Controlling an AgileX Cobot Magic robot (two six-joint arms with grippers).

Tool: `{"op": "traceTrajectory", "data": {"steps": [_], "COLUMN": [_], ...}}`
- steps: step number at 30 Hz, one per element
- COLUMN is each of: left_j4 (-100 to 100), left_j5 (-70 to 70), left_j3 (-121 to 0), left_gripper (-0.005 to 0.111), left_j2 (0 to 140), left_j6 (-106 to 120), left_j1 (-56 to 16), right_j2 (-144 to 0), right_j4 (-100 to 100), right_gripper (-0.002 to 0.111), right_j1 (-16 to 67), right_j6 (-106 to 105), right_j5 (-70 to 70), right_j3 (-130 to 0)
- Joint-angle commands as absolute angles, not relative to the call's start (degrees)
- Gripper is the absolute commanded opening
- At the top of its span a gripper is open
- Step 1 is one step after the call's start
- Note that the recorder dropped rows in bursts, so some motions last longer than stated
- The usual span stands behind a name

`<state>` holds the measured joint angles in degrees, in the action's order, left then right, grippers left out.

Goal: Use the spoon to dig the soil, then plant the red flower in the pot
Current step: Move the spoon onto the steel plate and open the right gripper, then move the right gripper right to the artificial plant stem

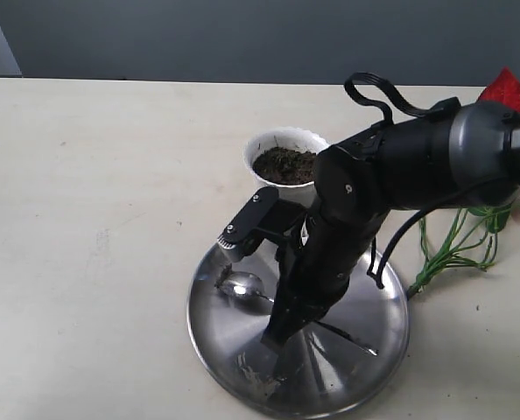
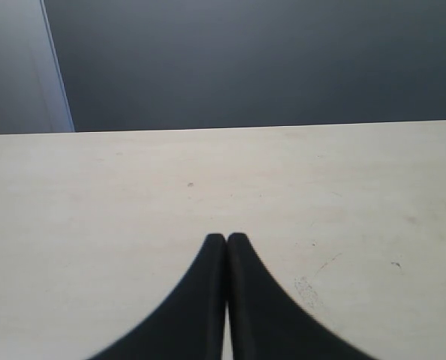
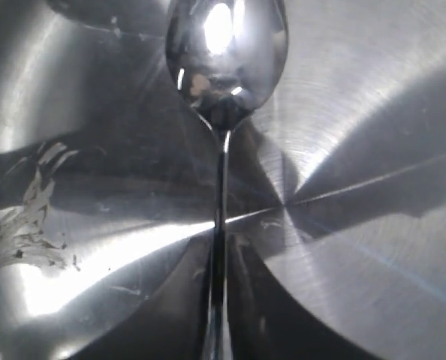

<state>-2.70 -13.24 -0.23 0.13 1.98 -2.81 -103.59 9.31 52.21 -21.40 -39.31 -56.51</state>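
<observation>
My right gripper (image 1: 273,338) reaches down onto the steel plate (image 1: 378,328) and is shut on the spoon's thin handle. The right wrist view shows the spoon (image 3: 224,52) with its shiny bowl ahead of the gripper (image 3: 219,251) and its handle running back between the dark fingers. The spoon bowl (image 1: 242,286) lies on the plate's left part. Behind the plate stands the white scalloped pot (image 1: 286,138), filled with dark soil (image 1: 284,164). The red flower (image 1: 509,89) lies at the far right, its green stems (image 1: 453,247) pointing toward the plate. My left gripper (image 2: 227,238) is shut and empty over bare table.
The steel plate (image 3: 373,90) has pale smears and soil crumbs (image 3: 35,217) near its front edge (image 1: 258,374). The right arm crosses over the pot's right side. Beige table (image 1: 85,219) extends to the left.
</observation>
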Motion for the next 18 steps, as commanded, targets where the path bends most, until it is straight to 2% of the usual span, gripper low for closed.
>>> {"op": "traceTrajectory", "data": {"steps": [1,3,8,11,13,15,16,18], "left_j4": [-2.7,-2.7,-2.7,-2.7,-2.7,-2.7,-2.7,-2.7], "left_j5": [-12.5,-12.5,-12.5,-12.5,-12.5,-12.5,-12.5,-12.5], "left_j3": [0.0,0.0,0.0,0.0,0.0,0.0,0.0,0.0], "left_gripper": [0.0,0.0,0.0,0.0,0.0,0.0,0.0,0.0], "left_j2": [0.0,0.0,0.0,0.0,0.0,0.0,0.0,0.0], "left_j6": [1.9,1.9,1.9,1.9,1.9,1.9,1.9,1.9], "left_j1": [-3.0,-3.0,-3.0,-3.0,-3.0,-3.0,-3.0,-3.0], "right_j2": [-103.7,-103.7,-102.7,-96.8,-91.3,-85.9,-82.3,-78.2], "right_j4": [9.3,9.3,8.4,7.7,2.2,-12.5,-26.0,-39.1], "right_gripper": [0.025,0.029,0.029,0.029,0.029,0.029,0.029,0.029], "right_j1": [52.0,52.0,52.0,52.0,52.0,52.0,52.0,52.0], "right_j6": [-21.8,-21.8,-21.8,-19.5,-10.7,7.0,21.2,36.6], "right_j5": [-39.4,-39.3,-39.7,-40.0,-38.0,-36.8,-38.8,-47.1], "right_j3": [-56.2,-56.2,-56.4,-56.4,-56.4,-56.4,-56.4,-56.4]}}
